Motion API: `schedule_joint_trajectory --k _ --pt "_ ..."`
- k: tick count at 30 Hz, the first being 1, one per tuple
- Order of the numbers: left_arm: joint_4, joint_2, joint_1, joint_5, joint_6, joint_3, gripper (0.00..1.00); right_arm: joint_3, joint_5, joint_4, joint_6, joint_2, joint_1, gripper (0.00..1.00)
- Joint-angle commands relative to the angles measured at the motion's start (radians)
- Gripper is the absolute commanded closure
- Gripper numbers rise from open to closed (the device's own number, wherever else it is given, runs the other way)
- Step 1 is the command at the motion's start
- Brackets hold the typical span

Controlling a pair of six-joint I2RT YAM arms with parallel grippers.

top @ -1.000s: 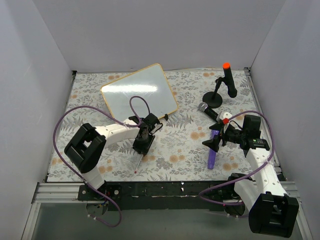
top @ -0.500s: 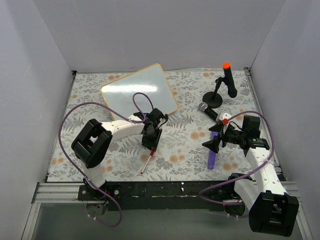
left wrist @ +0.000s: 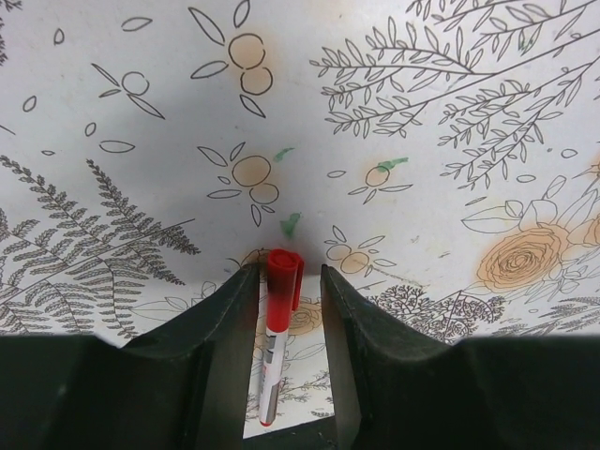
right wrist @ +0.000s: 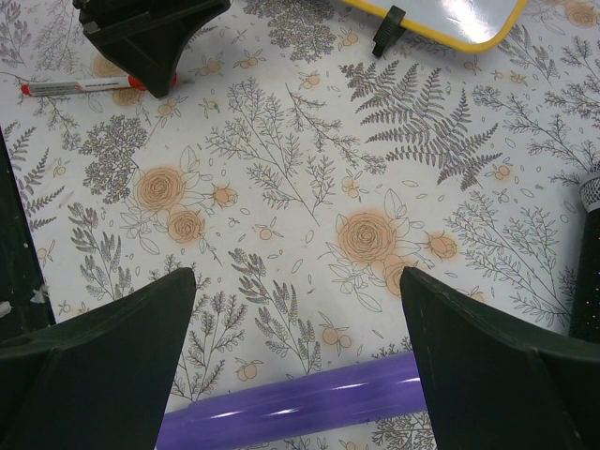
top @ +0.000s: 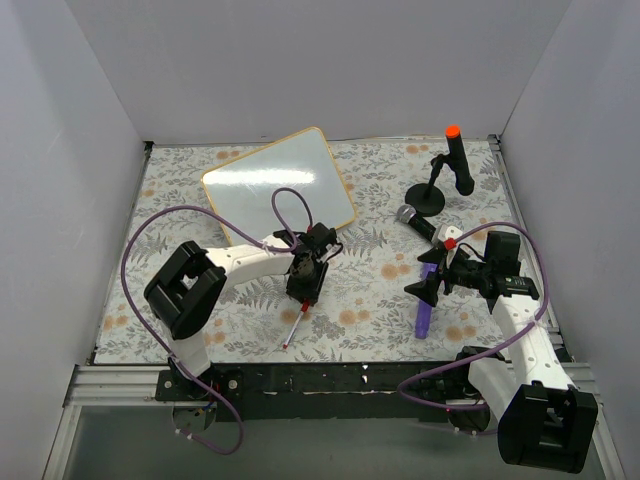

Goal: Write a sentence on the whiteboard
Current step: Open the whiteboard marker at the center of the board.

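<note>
Overhead view of a floral-patterned table (top: 370, 290) with two robot arms based along the bottom edge. The whiteboard (top: 278, 185), glossy white in a yellowish frame, lay tilted in the upper centre-left of the frame, its surface catching glare. Just below its lower right corner, the left gripper (top: 304, 292) pointed down at a red marker (top: 292, 328) lying on the table at centre. In the left wrist view the two black fingers (left wrist: 225, 328) stood slightly parted either side of the marker's red cap. A sliver of tablecloth showed between the marker and the finger on the right of that frame, so the marker was not clamped. At the right of the overhead frame, the right gripper (right wrist: 298, 281) hovered with its jaws spread wide and empty above a purple tube (right wrist: 300, 398). A microphone (top: 413, 221) lay near it, and a black stand (top: 440, 180) stood at the upper right.
</note>
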Motion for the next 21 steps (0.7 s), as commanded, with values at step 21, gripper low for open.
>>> schedule_joint_trajectory --k 21 --pt "0.009 0.02 -0.013 -0.016 -0.007 -0.073 1.0 0.046 -0.052 -0.02 -0.022 -0.001 0.004 0.02"
